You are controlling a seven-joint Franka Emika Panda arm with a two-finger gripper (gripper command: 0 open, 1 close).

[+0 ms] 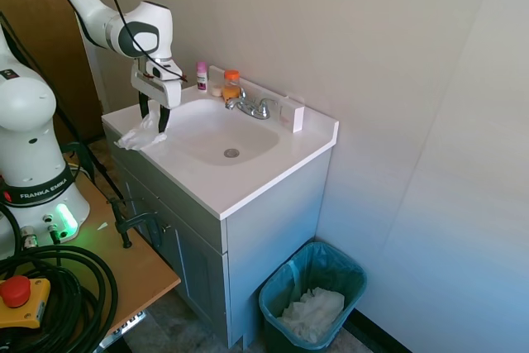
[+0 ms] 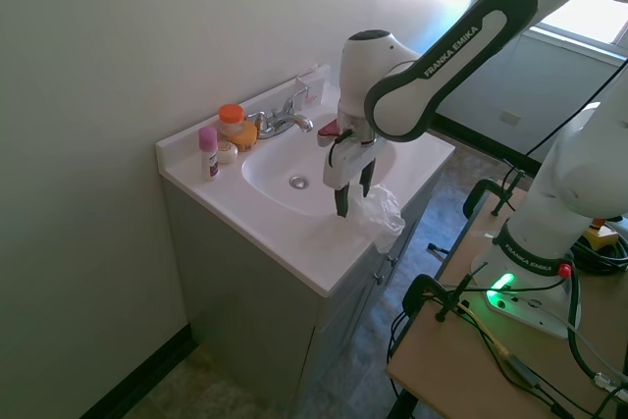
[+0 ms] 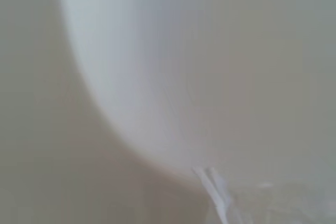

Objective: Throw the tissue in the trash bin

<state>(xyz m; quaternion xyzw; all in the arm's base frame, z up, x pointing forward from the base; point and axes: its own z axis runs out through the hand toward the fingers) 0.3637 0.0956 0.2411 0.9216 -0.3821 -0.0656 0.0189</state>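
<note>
Now gripper [image 1: 154, 120] fingers apart astride the tissue [image 1: 139, 135] on the counter [image 1: 248, 179] edge, trash bin [image 1: 312, 295] well below.

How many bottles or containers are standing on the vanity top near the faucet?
2 clear ones: a small white bottle with pink cap by the back wall, and an orange-capped container beside the faucet. A small round item sits between them; more may be hidden behind.

Daylight glare whitens the second exterior view's upper right corner; the wrist view is wholly blurred
</note>
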